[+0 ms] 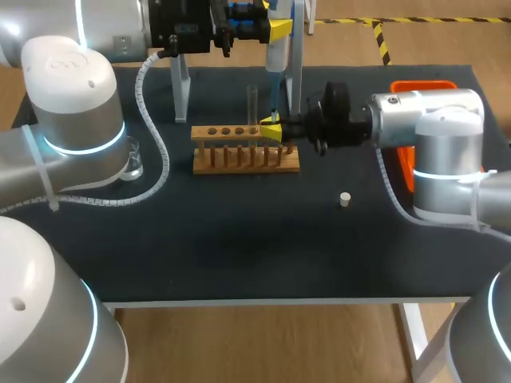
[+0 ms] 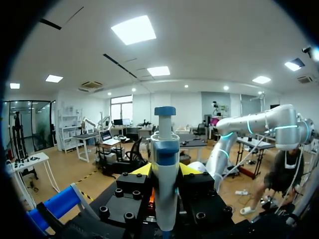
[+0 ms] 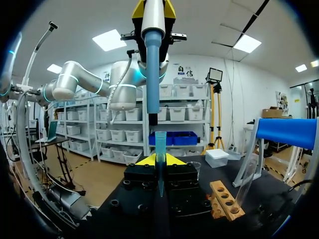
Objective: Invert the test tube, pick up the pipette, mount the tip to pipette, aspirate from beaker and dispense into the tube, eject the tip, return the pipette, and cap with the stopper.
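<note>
My left gripper (image 1: 271,32) is shut on the white and blue pipette (image 1: 275,56), holding it upright above the rack; in the left wrist view the pipette (image 2: 164,164) stands between the yellow fingertips (image 2: 142,170). Right under it, my right gripper (image 1: 271,132) is shut on a blue tip (image 3: 160,154) that points down, its open end facing the pipette's shaft (image 3: 152,74) with a small gap between them. A clear test tube (image 1: 252,104) stands upright in the wooden rack (image 1: 246,152). The beaker (image 1: 132,159) sits at the left, the white stopper (image 1: 345,199) at the right.
The white pipette stand with its blue bar (image 3: 289,132) rises behind the rack (image 3: 227,199). An orange bin (image 1: 423,86) sits at the table's far right, partly behind my right arm. The test tube (image 3: 247,184) stands in the rack beside my right gripper (image 3: 159,162).
</note>
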Robot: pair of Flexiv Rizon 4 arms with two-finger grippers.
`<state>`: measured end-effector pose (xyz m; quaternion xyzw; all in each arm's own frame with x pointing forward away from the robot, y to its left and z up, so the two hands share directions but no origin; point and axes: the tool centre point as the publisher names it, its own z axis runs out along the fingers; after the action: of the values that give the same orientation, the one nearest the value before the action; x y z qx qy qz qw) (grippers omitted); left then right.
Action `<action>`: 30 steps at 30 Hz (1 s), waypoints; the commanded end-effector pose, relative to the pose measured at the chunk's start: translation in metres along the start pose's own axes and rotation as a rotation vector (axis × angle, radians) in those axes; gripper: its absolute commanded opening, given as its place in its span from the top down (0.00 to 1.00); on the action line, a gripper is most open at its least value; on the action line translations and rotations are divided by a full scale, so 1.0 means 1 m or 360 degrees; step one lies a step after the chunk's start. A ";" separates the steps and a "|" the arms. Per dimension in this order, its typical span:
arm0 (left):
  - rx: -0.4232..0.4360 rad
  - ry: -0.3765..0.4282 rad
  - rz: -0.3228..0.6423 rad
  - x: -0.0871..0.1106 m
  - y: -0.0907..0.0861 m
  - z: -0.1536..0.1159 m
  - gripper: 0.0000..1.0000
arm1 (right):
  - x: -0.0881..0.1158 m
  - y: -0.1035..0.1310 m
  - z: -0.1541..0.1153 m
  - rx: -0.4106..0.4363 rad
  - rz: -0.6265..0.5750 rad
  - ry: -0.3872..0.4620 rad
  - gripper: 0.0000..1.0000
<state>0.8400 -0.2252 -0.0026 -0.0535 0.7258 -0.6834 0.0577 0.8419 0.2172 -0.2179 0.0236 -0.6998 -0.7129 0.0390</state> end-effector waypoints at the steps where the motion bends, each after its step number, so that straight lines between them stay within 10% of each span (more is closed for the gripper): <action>1: 0.0001 0.0002 0.0001 0.000 0.000 -0.001 1.00 | -0.001 0.001 -0.001 0.0006 -0.0003 0.0012 1.00; 30: 0.0001 0.0002 0.0001 0.000 0.000 -0.001 1.00 | 0.003 0.010 0.000 0.0019 -0.0061 0.0037 1.00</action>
<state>0.8401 -0.2252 -0.0015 -0.0533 0.7254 -0.6838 0.0579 0.8394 0.2186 -0.2109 0.0446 -0.7027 -0.7093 0.0333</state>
